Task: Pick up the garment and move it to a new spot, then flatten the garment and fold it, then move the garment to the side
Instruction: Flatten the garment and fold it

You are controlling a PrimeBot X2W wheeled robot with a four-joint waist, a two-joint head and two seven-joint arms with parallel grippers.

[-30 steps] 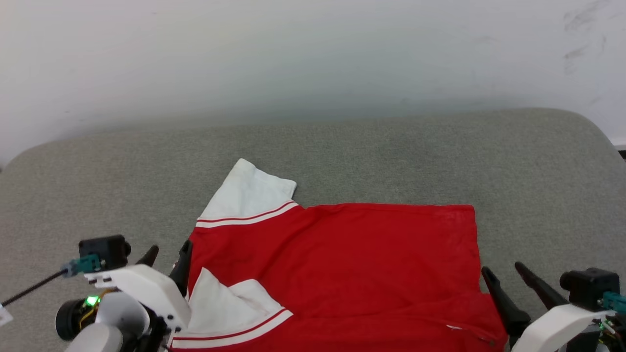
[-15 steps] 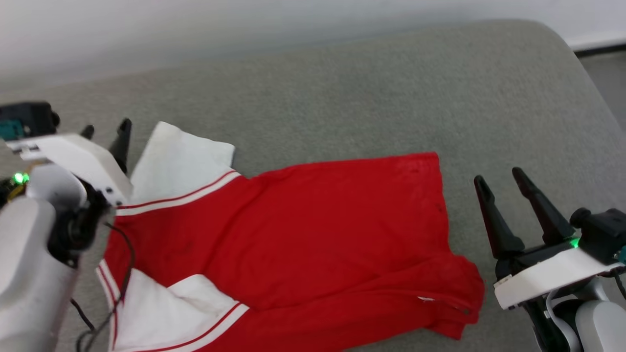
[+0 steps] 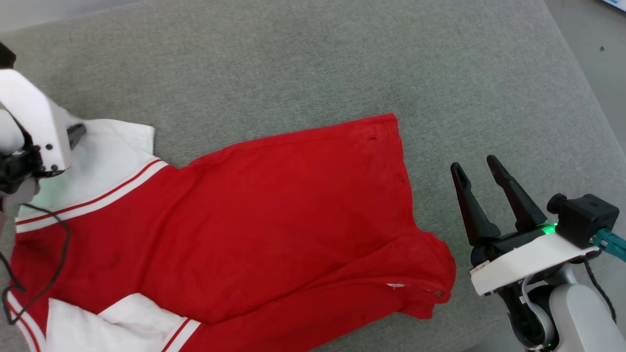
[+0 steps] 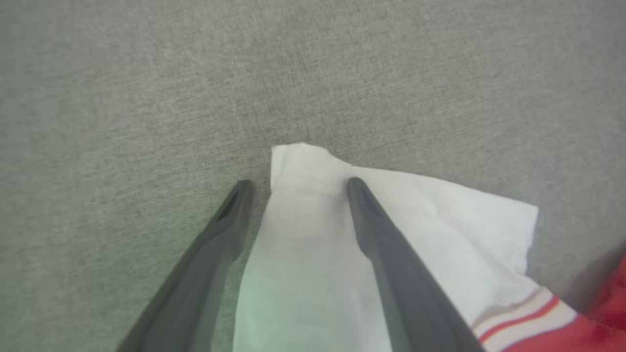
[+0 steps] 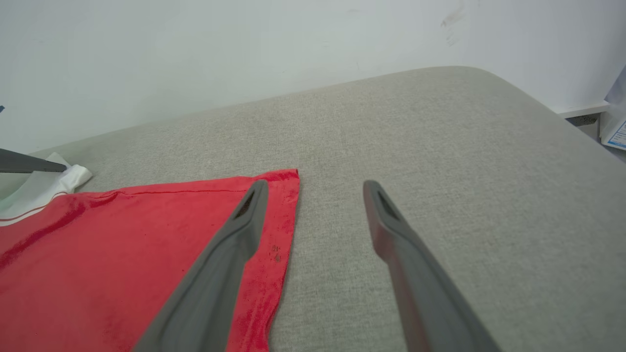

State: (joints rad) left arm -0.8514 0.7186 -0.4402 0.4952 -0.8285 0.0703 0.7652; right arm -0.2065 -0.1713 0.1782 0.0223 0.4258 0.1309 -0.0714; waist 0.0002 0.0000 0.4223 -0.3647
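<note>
Red garment [image 3: 274,210] spread flat along the near edge of the grey cushion [image 3: 293,58], left gripper [image 4: 298,183] splayed astride its white sleeve [image 4: 440,220] tip, possibly touching, right gripper [image 3: 474,164] likewise splayed, just beside the hem [image 3: 402,161].

The garment [image 3: 274,210] lies spread on the grey fabric-covered counter [image 3: 303,63], its plain red side up, running from the left edge of the frame to right of centre. One white sleeve [image 3: 115,154] with red-striped trim sits at upper left, another [image 3: 112,322] at the bottom left. The lower right corner of the red cloth is folded over. The left gripper [image 3: 74,134] sits at the upper left edge, over the upper sleeve. The right gripper [image 3: 473,163], lower right, stands spread wide above bare counter, apart from the cloth.
</note>
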